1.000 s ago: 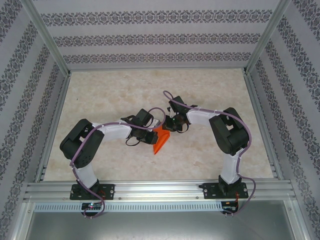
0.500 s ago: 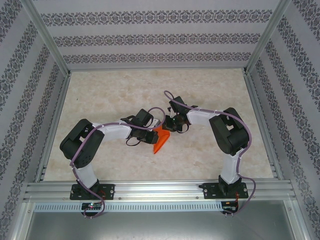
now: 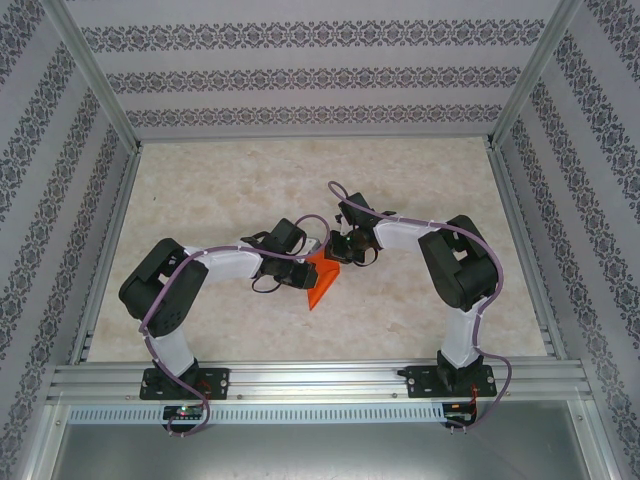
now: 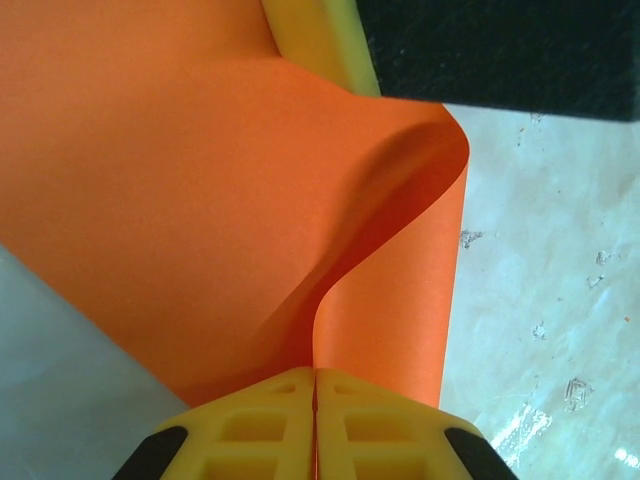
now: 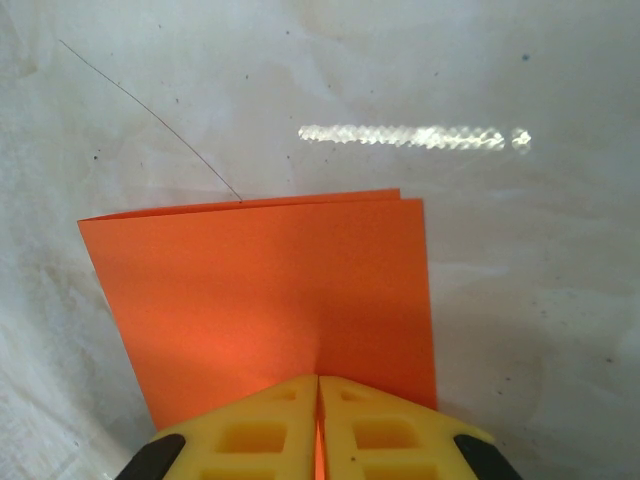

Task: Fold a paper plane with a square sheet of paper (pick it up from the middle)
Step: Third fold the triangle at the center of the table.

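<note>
Top external view: nothing has visibly shifted in the last second. Both arms stay met over the middle of the bench (image 3: 200, 190), with the orange sheet of paper (image 3: 320, 282) between them and its loose corner pointing toward 7 o'clock. The left fingers (image 4: 265, 425) are clamped shut on a curled fold of the paper (image 4: 180, 180). The right fingers (image 5: 260, 430) are shut on the doubled sheet (image 5: 260, 280), whose two far edges almost line up at 12 o'clock. I'd say they are steadying a half-fold, and the creasing has yet to be done. There is bare bench all round, and the frame rails (image 3: 300, 372) and patterned walls stand well apart.
</note>
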